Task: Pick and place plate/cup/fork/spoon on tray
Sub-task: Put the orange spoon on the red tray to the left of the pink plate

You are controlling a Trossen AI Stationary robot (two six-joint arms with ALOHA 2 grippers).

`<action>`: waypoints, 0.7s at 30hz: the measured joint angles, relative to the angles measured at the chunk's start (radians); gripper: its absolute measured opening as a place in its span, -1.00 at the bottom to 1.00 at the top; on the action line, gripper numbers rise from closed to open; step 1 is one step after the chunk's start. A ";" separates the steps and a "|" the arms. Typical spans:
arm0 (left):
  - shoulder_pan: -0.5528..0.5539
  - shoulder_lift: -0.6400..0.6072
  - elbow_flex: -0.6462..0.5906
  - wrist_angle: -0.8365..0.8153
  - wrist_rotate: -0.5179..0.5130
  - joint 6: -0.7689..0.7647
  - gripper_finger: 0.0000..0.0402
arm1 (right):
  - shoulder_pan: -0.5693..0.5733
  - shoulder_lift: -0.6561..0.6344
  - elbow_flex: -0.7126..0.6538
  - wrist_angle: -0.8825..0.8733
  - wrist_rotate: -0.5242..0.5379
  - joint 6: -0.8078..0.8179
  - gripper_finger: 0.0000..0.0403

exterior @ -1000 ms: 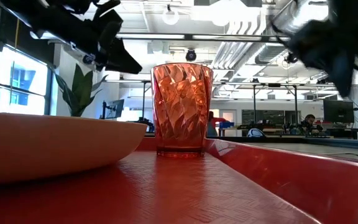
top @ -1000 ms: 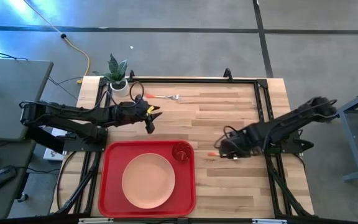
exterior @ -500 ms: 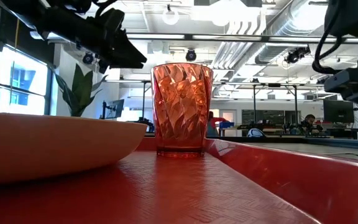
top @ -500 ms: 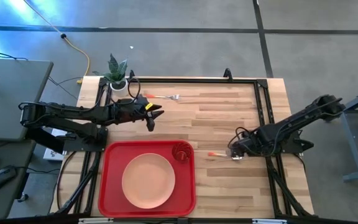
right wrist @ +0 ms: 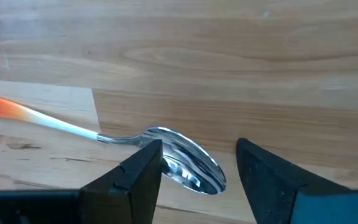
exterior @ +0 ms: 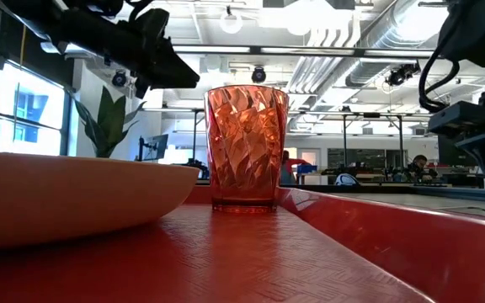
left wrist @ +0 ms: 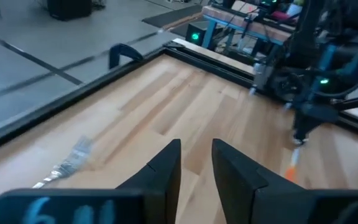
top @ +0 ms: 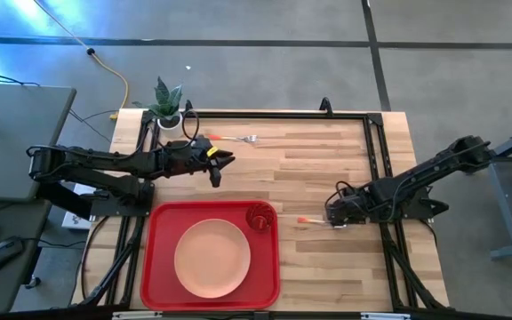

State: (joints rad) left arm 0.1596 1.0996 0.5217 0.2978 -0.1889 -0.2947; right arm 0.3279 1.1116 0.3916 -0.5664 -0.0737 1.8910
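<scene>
A: Item 1, largest?
B: The wooden table (top: 327, 169), filling the centre of the high view. On it, at lower left, the red tray (top: 160, 267).

A: Tray contents?
B: 1 peach-orange plate (top: 212, 258) in its middle; 1 red-orange cup (top: 260, 216) upright in its upper-right corner, just beside the plate.

A: Arms?
B: 2. The left gripper (top: 221, 164) sits above the tray's upper edge, fingers (left wrist: 166, 168) narrowly parted, holding nothing. The right gripper (top: 334, 213) is right of the tray, low at the spoon's bowl, fingers (right wrist: 143, 171) spread wide on either side of it without closing.

A: Utensils?
B: The spoon (top: 316, 220) lies on the wood right of the tray, orange handle toward the tray. The fork (top: 235, 138) lies near the table's upper edge, tines to the right.

A: Remainder?
B: 1 small potted plant (top: 167, 105) at the table's upper-left corner.
</scene>
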 joint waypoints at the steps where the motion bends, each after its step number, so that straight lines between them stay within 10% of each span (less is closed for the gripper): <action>1: -0.003 0.000 0.000 -0.001 0.009 -0.014 -0.65 | 0.000 -0.002 0.001 -0.006 -0.002 -0.002 -0.04; 13: -0.023 0.000 0.000 -0.010 0.023 -0.051 -0.92 | 0.026 -0.001 0.005 0.039 0.052 -0.044 -0.91; 21: -0.023 -0.007 0.041 -0.047 -0.021 -0.157 -0.80 | 0.026 0.001 0.126 -0.063 0.134 -0.071 -0.94</action>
State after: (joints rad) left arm 0.1369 1.0928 0.5626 0.2505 -0.2101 -0.4518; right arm 0.3534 1.1126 0.5175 -0.6291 0.0607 1.8196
